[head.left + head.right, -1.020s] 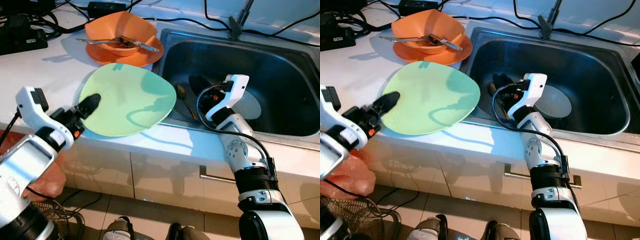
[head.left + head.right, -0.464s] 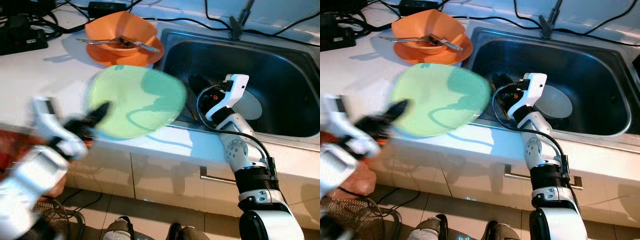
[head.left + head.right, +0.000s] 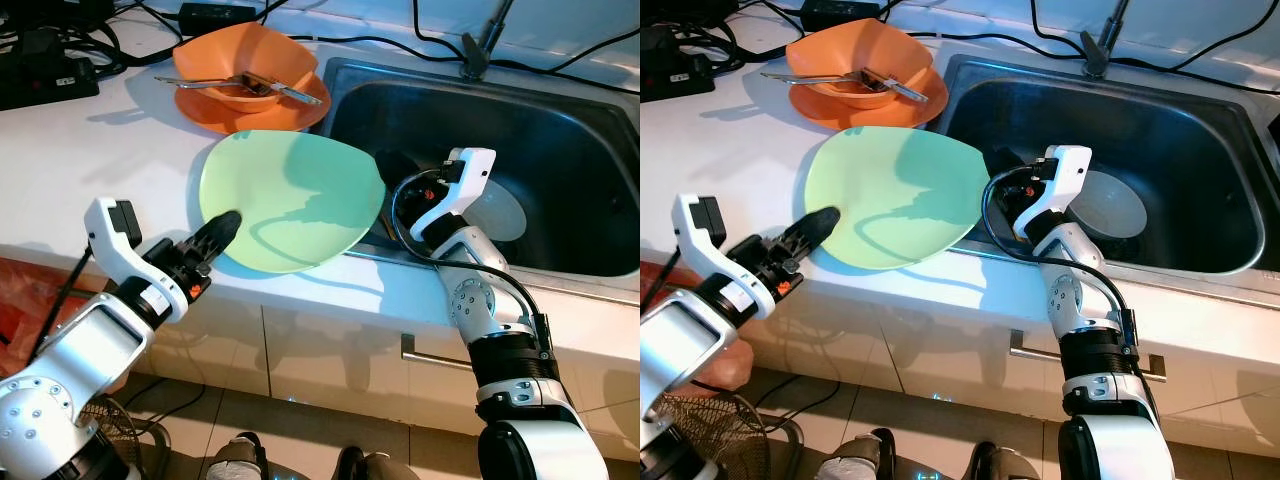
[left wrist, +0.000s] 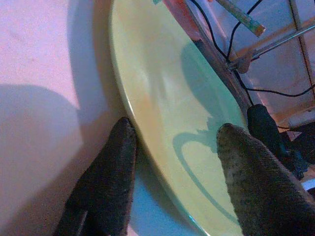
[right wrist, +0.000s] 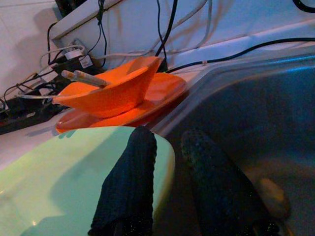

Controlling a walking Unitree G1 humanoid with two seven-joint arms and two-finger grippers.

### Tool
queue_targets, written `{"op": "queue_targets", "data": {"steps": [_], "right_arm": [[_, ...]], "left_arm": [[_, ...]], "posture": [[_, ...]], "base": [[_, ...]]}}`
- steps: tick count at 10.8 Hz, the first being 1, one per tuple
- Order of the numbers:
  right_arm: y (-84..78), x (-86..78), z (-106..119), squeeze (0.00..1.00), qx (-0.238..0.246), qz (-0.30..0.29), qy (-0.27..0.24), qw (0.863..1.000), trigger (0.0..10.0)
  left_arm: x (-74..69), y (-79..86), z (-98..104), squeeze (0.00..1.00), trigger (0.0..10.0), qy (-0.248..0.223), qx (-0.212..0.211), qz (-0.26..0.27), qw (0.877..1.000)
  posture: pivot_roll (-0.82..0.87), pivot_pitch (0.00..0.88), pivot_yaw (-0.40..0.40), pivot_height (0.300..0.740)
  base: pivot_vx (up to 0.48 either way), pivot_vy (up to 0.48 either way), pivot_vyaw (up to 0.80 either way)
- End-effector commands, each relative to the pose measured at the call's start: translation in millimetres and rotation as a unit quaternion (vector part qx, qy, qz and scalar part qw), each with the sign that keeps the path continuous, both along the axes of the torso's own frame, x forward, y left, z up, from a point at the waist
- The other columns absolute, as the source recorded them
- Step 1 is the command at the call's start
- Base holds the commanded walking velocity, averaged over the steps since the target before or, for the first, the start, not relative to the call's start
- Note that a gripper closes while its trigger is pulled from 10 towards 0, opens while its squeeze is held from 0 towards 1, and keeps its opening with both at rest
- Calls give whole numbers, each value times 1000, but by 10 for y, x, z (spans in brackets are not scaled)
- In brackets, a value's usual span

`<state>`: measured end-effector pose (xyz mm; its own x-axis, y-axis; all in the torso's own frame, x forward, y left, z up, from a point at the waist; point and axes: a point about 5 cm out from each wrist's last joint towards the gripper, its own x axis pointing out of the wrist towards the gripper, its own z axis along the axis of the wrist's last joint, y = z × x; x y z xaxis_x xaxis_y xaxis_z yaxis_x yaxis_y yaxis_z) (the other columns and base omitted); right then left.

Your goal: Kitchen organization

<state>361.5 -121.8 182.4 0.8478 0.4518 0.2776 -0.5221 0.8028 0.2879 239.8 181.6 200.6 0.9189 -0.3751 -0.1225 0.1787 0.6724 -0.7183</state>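
A pale green plate point(image 3: 290, 195) lies on the white counter point(image 3: 100, 150), its right rim hanging over the sink's edge. My left gripper point(image 3: 225, 222) is open around the plate's near-left rim; in the left wrist view one finger point(image 4: 106, 182) is below the rim and the other point(image 4: 251, 182) on top. My right gripper point(image 3: 395, 168) hangs inside the sink at the plate's right rim, open with a narrow gap, and the plate's edge point(image 5: 165, 157) reaches in between its fingers. An orange bowl point(image 3: 245, 60) holding cutlery point(image 3: 255, 85) sits on an orange plate point(image 3: 295, 112) behind.
The steel sink point(image 3: 570, 120) holds a white dish point(image 3: 505, 215) and a spoon. A faucet point(image 3: 475, 50) stands at its back. Black power bricks and cables point(image 3: 45, 70) crowd the counter's back left. A red bag point(image 3: 20, 300) hangs below the counter's front.
My left gripper has carried the green plate to the right, so its rim now overhangs the sink and meets the right gripper. The right arm has stayed put.
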Motion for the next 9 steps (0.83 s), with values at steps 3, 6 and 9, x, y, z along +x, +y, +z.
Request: {"op": "queue_targets", "data": {"steps": [3,6,9], "right_arm": [[-23,13,22,0,-2,-6,1,1000,10000],[-41,12,12,0,-3,-10,3,1000,10000],[-64,22,18,0,-3,-16,4,1000,10000]], "left_arm": [[-10,-20,-278,0,0,84,6,3,996],[-7,-49,-272,0,0,81,3,3,997],[12,-82,-249,0,0,73,-4,5,997]], "posture": [[167,178,-70,740],[164,183,-71,740],[166,185,-74,740]], "base": [[0,0,0],[0,0,0],[0,0,0]]}}
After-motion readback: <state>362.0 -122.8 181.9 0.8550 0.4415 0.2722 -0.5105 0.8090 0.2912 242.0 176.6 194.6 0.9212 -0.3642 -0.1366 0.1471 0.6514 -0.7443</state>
